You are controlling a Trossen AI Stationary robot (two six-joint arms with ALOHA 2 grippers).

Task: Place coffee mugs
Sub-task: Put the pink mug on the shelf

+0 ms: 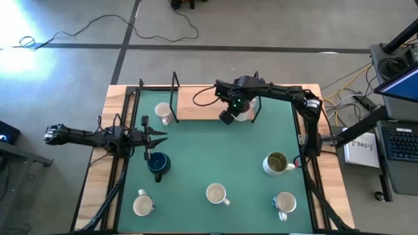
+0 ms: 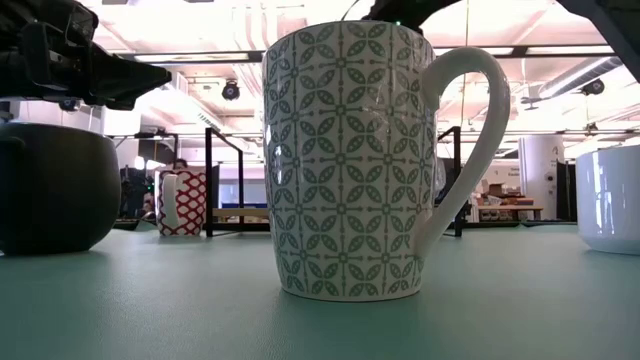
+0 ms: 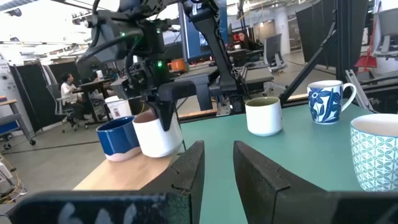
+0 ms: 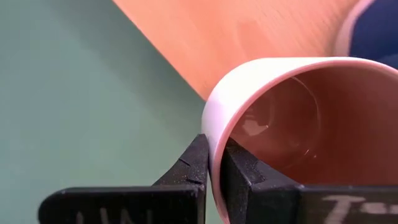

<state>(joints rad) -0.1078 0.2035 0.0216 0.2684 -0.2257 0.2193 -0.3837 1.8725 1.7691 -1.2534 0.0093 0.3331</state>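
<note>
My right gripper is over the far middle of the table, at the near edge of the wooden board, shut on a white mug with a pink inside. Close beside that mug a blue mug stands on the board. My left gripper waits open at the table's left side, with nothing between its fingers. On the green mat stand a dark blue mug, an olive-inside mug, three pale mugs along the near edge and a red-patterned mug. My right gripper pinches the pink-inside mug's wall at the rim. One finger is inside the mug and the other outside. The fingers come from above, pointing steeply down. The mug is upright at the board's edge; whether its base rests there, I cannot tell.
Black metal frames stand upright on the board's ends. The leaf-patterned mug fills the low view, with the dark mug to one side and a white one to the other. Open mat lies in the table's middle.
</note>
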